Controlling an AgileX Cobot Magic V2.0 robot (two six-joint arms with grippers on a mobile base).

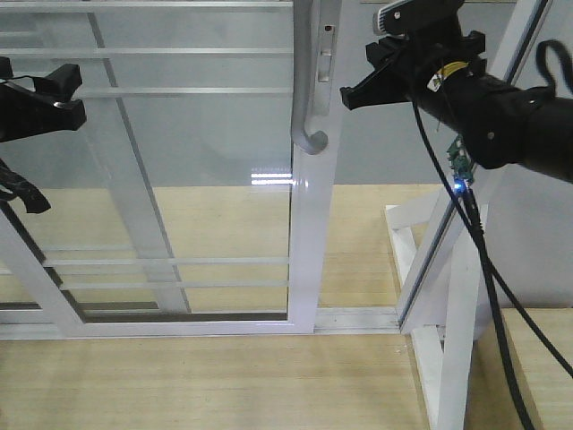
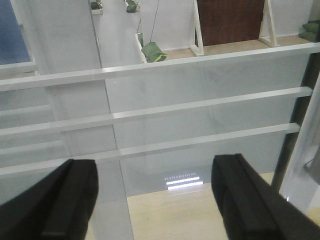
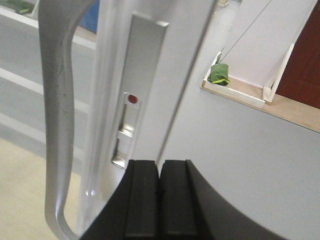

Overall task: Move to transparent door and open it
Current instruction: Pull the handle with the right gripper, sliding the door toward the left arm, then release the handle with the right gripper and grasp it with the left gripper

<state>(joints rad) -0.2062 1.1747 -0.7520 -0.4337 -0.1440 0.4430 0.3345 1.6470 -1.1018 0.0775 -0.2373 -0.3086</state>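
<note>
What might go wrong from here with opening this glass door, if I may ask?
The right pincer is shut and points at the latch plate, beside the handle rather than around it, so a pull could slip off. The right arm's cable hangs by the white brace and might snag. The open left pincer faces the glass door and could bump it.

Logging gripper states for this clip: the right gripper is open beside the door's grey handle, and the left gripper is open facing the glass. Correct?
No: the right gripper is shut, fingers pressed together, as the right wrist view shows. It is beside the handle; the left gripper is open.
</note>
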